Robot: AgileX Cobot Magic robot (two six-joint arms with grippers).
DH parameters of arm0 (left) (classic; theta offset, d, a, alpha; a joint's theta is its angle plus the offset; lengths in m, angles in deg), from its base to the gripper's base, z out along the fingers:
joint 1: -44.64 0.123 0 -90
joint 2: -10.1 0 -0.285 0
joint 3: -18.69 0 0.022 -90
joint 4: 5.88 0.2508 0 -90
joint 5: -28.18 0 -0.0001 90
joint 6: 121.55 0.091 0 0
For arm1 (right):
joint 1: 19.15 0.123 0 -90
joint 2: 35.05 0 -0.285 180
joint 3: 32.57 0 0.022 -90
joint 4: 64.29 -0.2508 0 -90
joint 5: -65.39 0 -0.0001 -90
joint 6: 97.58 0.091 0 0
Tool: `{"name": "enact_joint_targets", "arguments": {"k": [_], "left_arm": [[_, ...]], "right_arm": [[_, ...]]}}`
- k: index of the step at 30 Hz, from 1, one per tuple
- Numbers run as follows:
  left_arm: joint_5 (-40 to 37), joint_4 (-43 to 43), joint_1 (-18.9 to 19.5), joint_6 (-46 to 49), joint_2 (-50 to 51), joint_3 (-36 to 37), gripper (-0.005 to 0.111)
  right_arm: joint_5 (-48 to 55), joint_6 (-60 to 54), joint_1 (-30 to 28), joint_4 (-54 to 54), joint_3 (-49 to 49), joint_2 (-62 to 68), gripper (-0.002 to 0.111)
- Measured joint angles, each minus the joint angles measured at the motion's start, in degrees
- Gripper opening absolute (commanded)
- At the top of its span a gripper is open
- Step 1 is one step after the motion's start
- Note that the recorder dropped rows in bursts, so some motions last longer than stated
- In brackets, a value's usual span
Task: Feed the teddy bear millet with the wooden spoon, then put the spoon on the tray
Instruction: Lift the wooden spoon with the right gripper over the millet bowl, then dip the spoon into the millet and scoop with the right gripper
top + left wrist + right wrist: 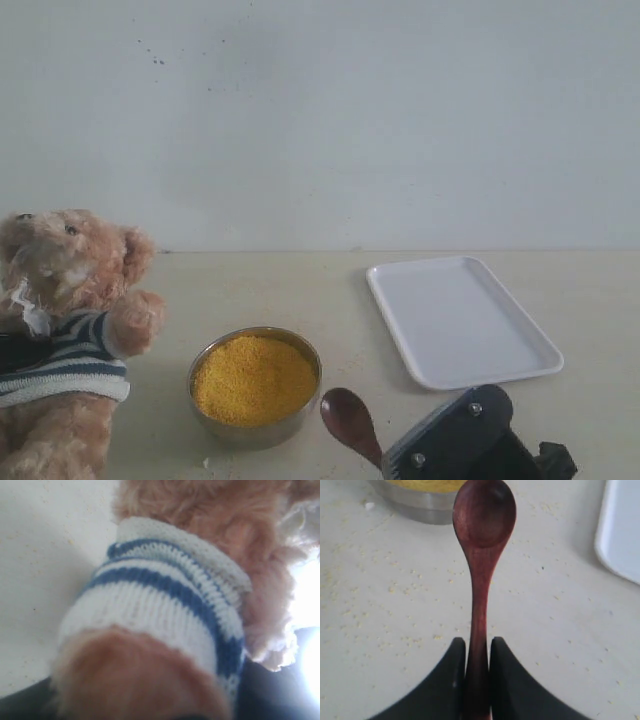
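The right gripper (477,647) is pinching the thin handle of the wooden spoon (481,555), its two black fingers (445,680) pressing against either side of the handle with no gap showing. The spoon is pointing away from the gripper, its oval bowl facing up and carrying no grains. From where I am standing, the spoon's bowl (350,422) is sitting just beside the steel bowl (250,432), between it and the near corner of the tray (460,320). I cannot tell whether the spoon is resting on the table (590,300) or hanging just above it.

The millet (253,380) is filling the steel bowl nearly to the rim, and loose yellow grains (395,587) are lying scattered over the table around the spoon. The white tray is lying flat to the right, apart from both bowl and spoon, with nothing on it.

The teddy bear (65,270) is sitting upright at the left edge, one paw reaching towards the steel bowl. The left wrist camera is looking at its striped shirt (165,605) from very close. Of the left gripper only blurred dark patches (272,695) are showing beside the bear's body, but it is partly closed; I cannot tell whether it is gripping the bear.
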State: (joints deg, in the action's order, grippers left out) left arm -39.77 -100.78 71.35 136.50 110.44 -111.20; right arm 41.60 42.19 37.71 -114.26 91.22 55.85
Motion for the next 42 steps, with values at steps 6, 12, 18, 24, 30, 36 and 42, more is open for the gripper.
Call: {"name": "enact_joint_targets", "arguments": {"k": [6, 12, 18, 24, 30, 36, 42], "left_arm": [[0.0, -0.7, 0.0, -0.6, 0.0, 0.0, 0.004], [0.0, -0.9, 0.0, -0.9, 0.0, 0.0, 0.004], [0.0, -0.9, 0.0, -1.0, 0.0, 0.0, 0.004], [0.0, -0.9, 0.0, -1.0, 0.0, 0.0, 0.004], [0.0, -0.9, 0.0, -1.0, 0.0, 0.0, 0.004], [0.0, -0.9, 0.0, -1.0, 0.0, 0.0, 0.004], [0.0, -2.0, 0.0, -1.0, 0.0, 0.0, 0.004]], "right_arm": [[16.1, -21.4, -7.6, -8.8, 6.9, -7.6, 0.0], [25.0, -27.8, -14.1, -9.3, 23.4, -6.0, 0.0], [34.8, -26.2, -14.7, 10.3, 37.0, 3.1, 0.0], [34.8, -18.9, -14.8, 41.6, 41.8, 10.3, 0.0], [37.1, -7.4, -14.9, 73.9, 42.9, 15.0, 0.0], [46.1, 3.5, -14.9, 96.2, 42.9, 17.8, 0.0], [43.9, 12.1, -14.9, 98.9, 42.9, 18.5, 0.0]]}}
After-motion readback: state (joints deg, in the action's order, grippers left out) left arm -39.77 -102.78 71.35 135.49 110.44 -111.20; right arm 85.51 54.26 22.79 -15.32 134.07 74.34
